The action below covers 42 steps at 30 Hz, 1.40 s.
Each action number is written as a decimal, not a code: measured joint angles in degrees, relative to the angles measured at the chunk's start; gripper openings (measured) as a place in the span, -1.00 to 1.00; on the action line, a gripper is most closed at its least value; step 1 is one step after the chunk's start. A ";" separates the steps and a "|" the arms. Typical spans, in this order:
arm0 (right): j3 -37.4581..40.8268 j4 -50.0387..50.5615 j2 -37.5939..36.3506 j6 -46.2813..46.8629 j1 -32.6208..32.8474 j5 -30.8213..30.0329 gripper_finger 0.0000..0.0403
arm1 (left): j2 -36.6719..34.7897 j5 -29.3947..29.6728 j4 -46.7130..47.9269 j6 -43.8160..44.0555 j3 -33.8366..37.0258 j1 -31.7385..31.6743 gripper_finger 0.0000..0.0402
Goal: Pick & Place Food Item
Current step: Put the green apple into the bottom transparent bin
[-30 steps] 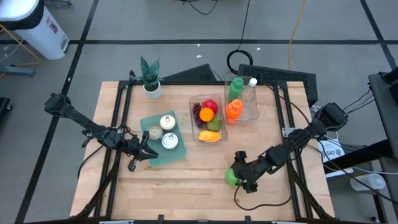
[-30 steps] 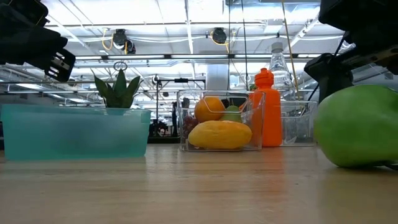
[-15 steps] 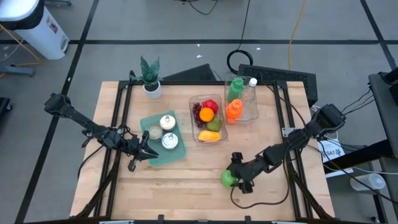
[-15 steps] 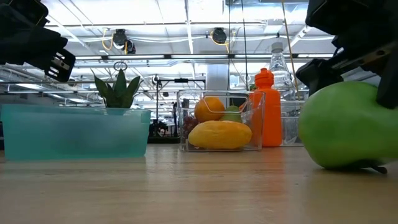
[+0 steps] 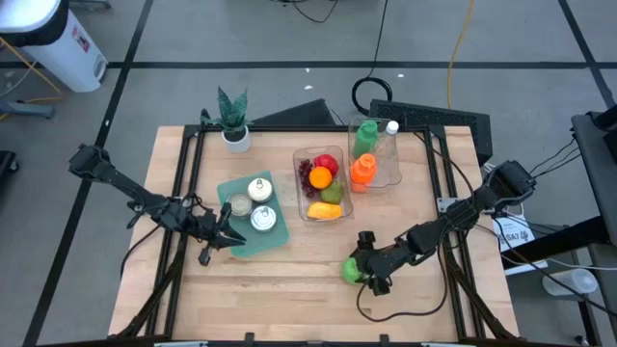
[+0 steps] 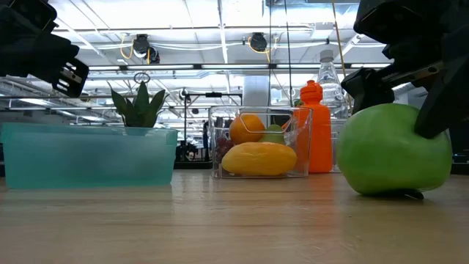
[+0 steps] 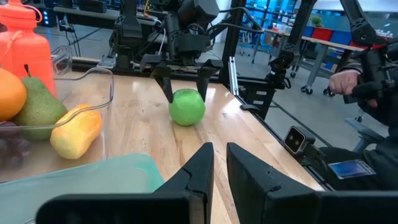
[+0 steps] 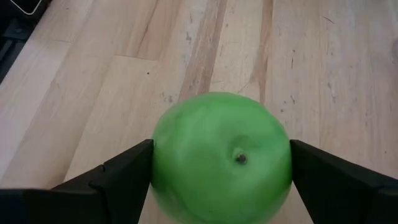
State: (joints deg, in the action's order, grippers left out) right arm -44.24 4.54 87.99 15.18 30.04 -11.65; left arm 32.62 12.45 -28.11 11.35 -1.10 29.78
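The right gripper sits lower centre-right in the high view, its fingers spread wide on either side of the green apple; whether they press it or just bracket it, I cannot tell. The apple rests on the table, below the clear fruit bin. The left gripper, clenched empty, hovers at the teal tray, left of centre.

A wooden table stands on grey floor under bright ceiling lights.
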 joint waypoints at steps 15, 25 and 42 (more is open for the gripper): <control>0.23 -13.55 -7.68 -9.76 -2.20 -2.20 0.66 | -0.02 -0.45 0.11 0.34 0.00 0.03 -0.75; 0.05 -23.99 -15.07 -28.98 -13.66 -15.10 0.66 | -0.02 -0.42 -0.05 -0.04 0.00 0.04 -0.75; -0.01 -23.41 -2.32 -25.50 -28.52 2.97 0.89 | -0.02 -0.46 0.10 -0.55 0.00 0.04 -0.75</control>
State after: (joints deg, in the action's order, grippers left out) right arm -44.25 -18.87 85.67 -10.32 1.52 -8.69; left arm 32.60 11.99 -28.01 10.81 -1.10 29.82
